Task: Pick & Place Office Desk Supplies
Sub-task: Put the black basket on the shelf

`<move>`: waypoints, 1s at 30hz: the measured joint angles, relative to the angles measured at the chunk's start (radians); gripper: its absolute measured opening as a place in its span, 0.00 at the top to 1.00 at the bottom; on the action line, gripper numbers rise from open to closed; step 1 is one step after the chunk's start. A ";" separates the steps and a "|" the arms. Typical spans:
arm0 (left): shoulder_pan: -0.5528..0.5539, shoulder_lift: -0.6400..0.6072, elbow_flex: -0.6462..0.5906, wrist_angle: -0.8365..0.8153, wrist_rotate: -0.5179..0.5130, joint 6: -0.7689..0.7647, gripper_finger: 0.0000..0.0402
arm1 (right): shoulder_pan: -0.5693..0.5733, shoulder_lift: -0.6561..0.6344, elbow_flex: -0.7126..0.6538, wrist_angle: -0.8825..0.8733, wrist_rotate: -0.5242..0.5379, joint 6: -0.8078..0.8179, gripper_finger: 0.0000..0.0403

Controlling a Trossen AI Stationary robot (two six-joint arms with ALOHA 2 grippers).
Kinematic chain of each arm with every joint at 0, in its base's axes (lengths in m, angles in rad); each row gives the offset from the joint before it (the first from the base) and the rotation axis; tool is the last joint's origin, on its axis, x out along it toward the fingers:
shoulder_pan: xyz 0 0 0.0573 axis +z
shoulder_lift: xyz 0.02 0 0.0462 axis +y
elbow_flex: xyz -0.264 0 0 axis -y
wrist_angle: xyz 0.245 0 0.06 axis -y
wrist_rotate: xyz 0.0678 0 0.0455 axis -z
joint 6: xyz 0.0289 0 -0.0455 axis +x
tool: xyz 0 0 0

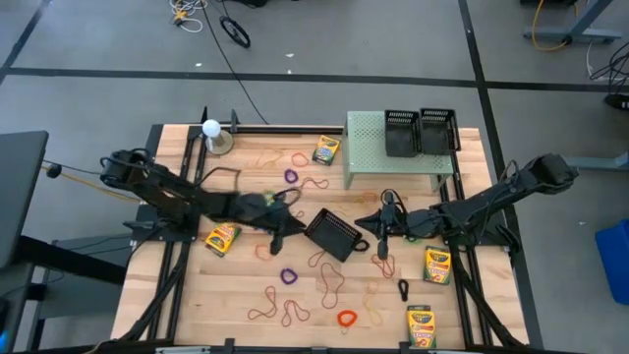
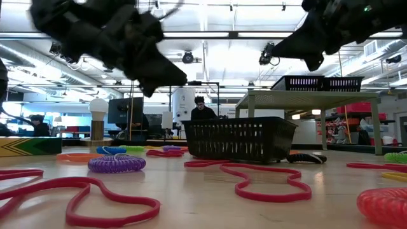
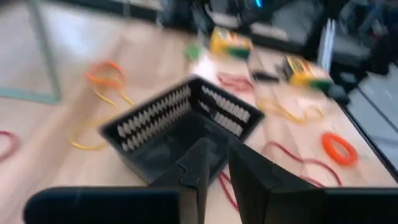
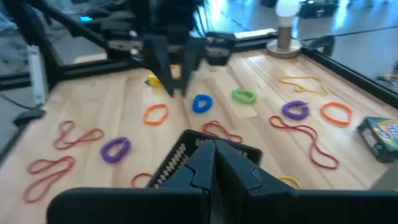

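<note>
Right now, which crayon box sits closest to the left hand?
The crayon box beside the left arm, just behind the left hand; the other three lie farther off.

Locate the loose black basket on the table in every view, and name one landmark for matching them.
High view: black basket, table centre, between both grippers.
Low view: centre, standing on the tabletop.
Left wrist view: centre, beyond the fingers.
Right wrist view: its rim, just past the fingers.
Landmark: purple ring.

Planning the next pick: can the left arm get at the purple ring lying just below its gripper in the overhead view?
Probably yes: the left gripper hangs close to the purple ring, with only bare wood between them.
</note>
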 joint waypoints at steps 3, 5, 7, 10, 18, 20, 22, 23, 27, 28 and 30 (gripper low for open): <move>-0.009 0.014 -0.118 0.241 -0.121 0.002 0.87 | -0.001 0.067 0.040 -0.010 0.004 -0.027 0.94; -0.008 0.018 -0.183 0.350 -0.179 -0.015 0.87 | 0.000 0.123 0.092 -0.060 -0.001 -0.041 0.94; -0.008 0.018 -0.237 0.441 -0.202 -0.037 0.87 | 0.000 0.179 0.163 -0.173 -0.028 -0.050 0.94; -0.008 0.017 -0.285 0.494 -0.199 -0.040 0.87 | -0.001 0.240 0.306 -0.437 -0.082 -0.049 0.94; -0.007 0.017 -0.297 0.465 -0.199 -0.039 0.87 | 0.000 0.407 0.589 -0.904 -0.269 -0.106 0.80; -0.007 0.018 -0.297 0.465 -0.199 -0.041 0.87 | 0.000 0.444 0.619 -0.930 -0.294 -0.160 0.76; -0.007 0.018 -0.297 0.465 -0.199 -0.042 0.87 | 0.000 0.475 0.645 -0.942 -0.322 -0.229 0.72; -0.007 0.018 -0.297 0.465 -0.199 -0.042 0.87 | 0.000 0.489 0.654 -0.953 -0.330 -0.263 0.71; -0.007 0.018 -0.297 0.463 -0.199 -0.042 0.87 | 0.000 0.532 0.663 -0.967 -0.340 -0.360 0.69; -0.007 0.018 -0.297 0.462 -0.199 -0.042 0.87 | 0.000 0.539 0.663 -0.969 -0.341 -0.375 0.69; -0.007 0.018 -0.297 0.462 -0.199 -0.042 0.87 | 0.000 0.555 0.663 -0.970 -0.341 -0.410 0.70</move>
